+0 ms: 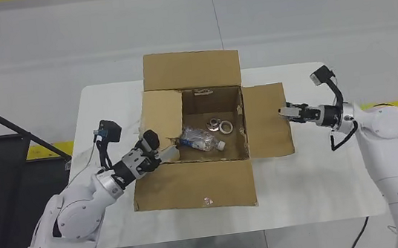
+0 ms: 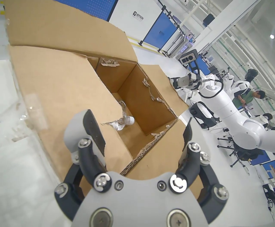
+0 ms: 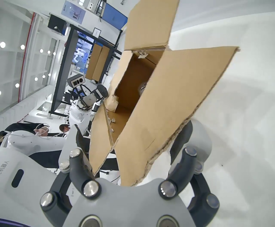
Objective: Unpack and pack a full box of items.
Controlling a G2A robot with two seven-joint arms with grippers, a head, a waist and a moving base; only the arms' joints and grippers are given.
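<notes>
Open cardboard box (image 1: 191, 185) mid white table (image 1: 319, 191), left flap folded in over the opening, other flaps folded out. Left gripper (image 1: 161, 152) (image 2: 138, 122) at left flap, fingers spread wide, flap edge between them (nothing pinched). Right gripper (image 1: 285, 111) (image 3: 137, 133) at right flap, likewise released. On box floor: crumpled clear bottle (image 1: 201, 140) (image 2: 123, 123), pale rings (image 1: 220, 126) just beyond.
</notes>
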